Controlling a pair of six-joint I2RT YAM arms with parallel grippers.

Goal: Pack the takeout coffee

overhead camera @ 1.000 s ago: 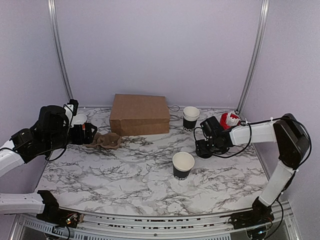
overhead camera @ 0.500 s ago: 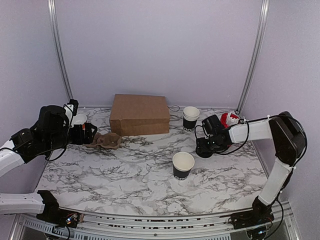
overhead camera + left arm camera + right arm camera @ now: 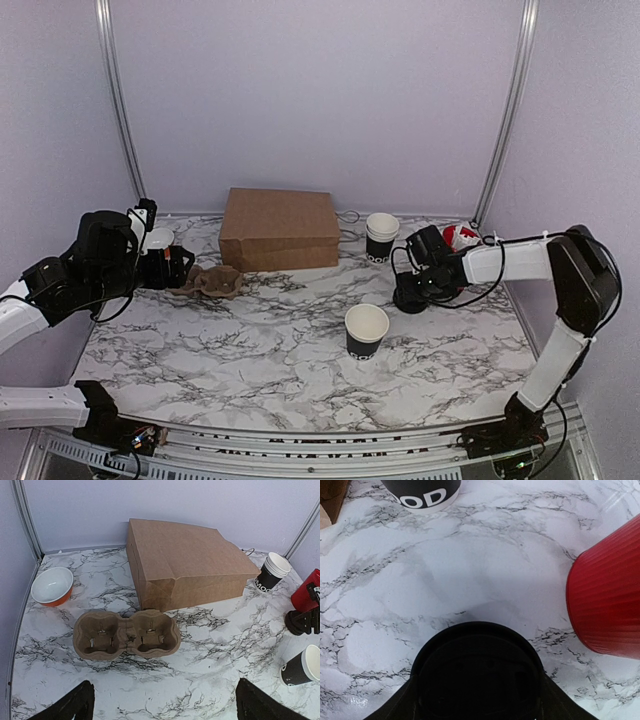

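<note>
The takeout coffee cup (image 3: 366, 330) stands open on the marble table, black outside and white inside, with no lid on it; it also shows in the left wrist view (image 3: 300, 666). Its round black lid (image 3: 477, 675) lies on the table between my right gripper's fingers, which touch its sides. My right gripper (image 3: 412, 292) sits low on the table beside the red cylinder (image 3: 458, 240), shut on the lid. My left gripper (image 3: 175, 267) is open and empty, hovering just left of the brown two-cup carrier (image 3: 126, 635).
A brown paper bag (image 3: 280, 228) lies flat at the back centre. A stack of white-rimmed black cups (image 3: 381, 237) stands right of it. An orange bowl (image 3: 52, 585) sits at the far left. The red cylinder (image 3: 607, 600) is close to the right gripper.
My right wrist has shifted slightly to the right around the lid. The lid stays on the table. The left arm has not moved.
</note>
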